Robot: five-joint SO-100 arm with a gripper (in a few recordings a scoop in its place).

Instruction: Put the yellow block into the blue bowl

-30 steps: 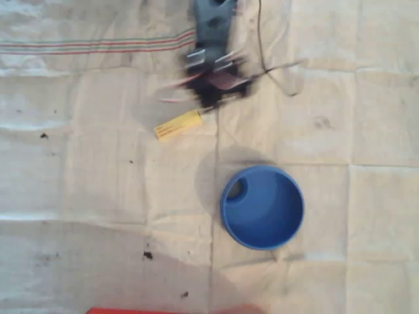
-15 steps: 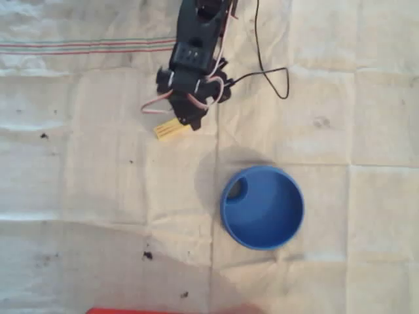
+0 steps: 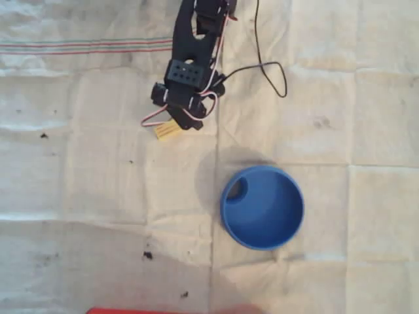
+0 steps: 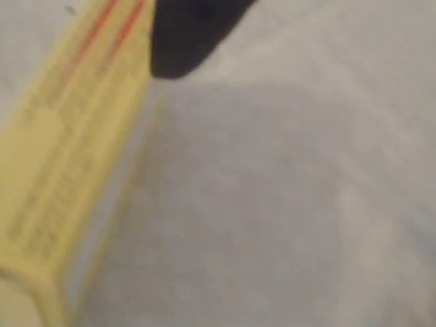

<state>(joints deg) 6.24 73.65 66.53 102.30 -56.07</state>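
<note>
On the cloth, upper middle of the overhead view: I see my arm reaching down from the top edge, its gripper (image 3: 185, 122) low over the near end of the yellow block (image 3: 168, 130).
Block: it lies flat on the white cloth (image 3: 78, 196), slanted, its left end showing and its right end hidden under the gripper.
Block from the wrist view: the yellow block (image 4: 65, 157) runs along the left side as a long pale bar with two red lines along its top face; faint print on it is too blurred for me to read.
Finger: a dark fingertip (image 4: 187, 34) sits at the top of the wrist view, right against the block's edge.
Grip: I cannot tell whether the jaws are spread or closed; the arm's body covers them from above, and I see just one tip up close.
Bowl: the blue bowl (image 3: 296, 226) stands upright below and right of the block, well apart from it.
Cable: a black wire (image 3: 272, 69) loops on the cloth right of the arm.
Cloth: creased, with dark specks at lower left.
</note>
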